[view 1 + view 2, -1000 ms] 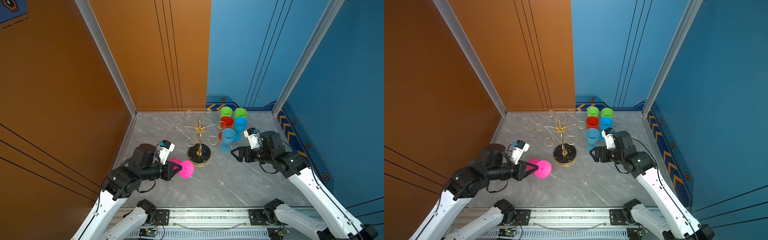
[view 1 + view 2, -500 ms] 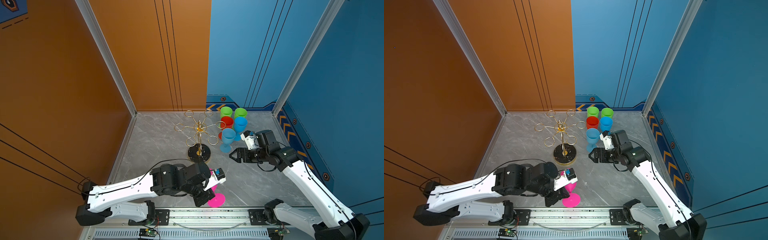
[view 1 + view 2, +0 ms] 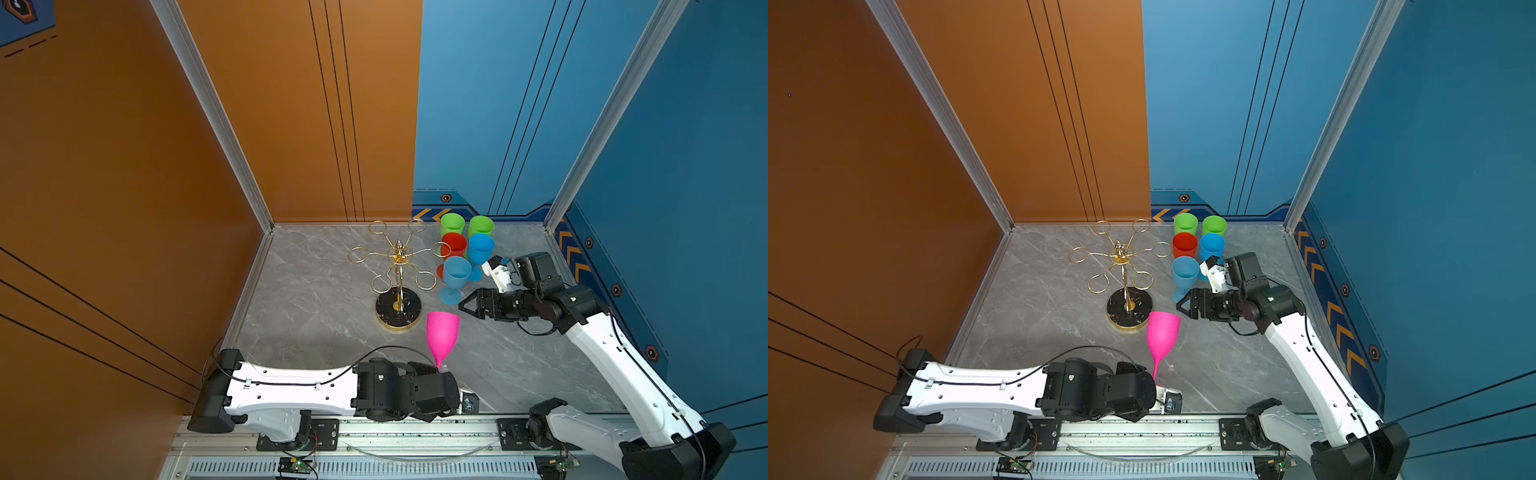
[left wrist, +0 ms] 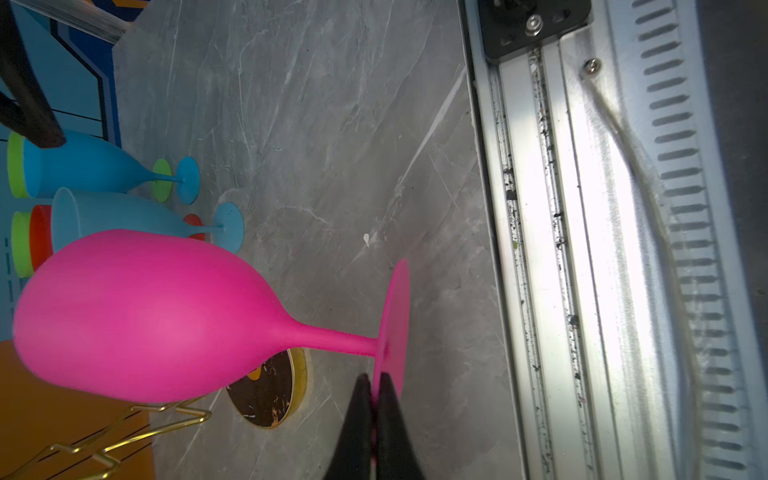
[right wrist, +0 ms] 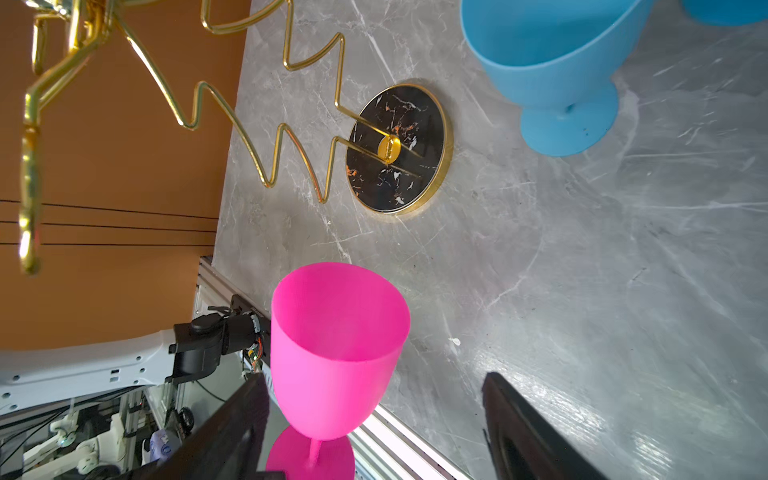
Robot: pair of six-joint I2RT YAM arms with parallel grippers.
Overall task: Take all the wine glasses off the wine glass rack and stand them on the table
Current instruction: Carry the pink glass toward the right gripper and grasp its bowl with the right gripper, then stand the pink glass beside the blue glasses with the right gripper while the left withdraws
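Observation:
A pink wine glass (image 3: 442, 336) (image 3: 1163, 334) is held tipped well over off the table, bowl toward the back, just right of the wine glass rack's base. My left gripper (image 4: 376, 380) is shut on the rim of its round foot (image 4: 395, 316); in both top views the fingers are hidden under the wrist. The gold wire wine glass rack (image 3: 399, 254) (image 3: 1121, 253) stands with bare loops on its black marbled base (image 5: 397, 147). My right gripper (image 3: 467, 306) (image 3: 1182, 308) (image 5: 370, 378) is open, level with the glass's bowl (image 5: 336, 353) and just right of it, not touching it.
Several upright glasses cluster at the back right: two green (image 3: 452, 224), one red (image 3: 454, 245), two blue (image 3: 457, 272), the nearest blue one beside my right wrist. The metal rail (image 3: 415, 432) runs along the table's front edge, close under my left wrist. Walls enclose three sides.
My left arm swung from left of the rack to the table's front, turning the pink glass but leaving it tipped well over. My right gripper stayed nearly in place, its jaws narrowing a little.

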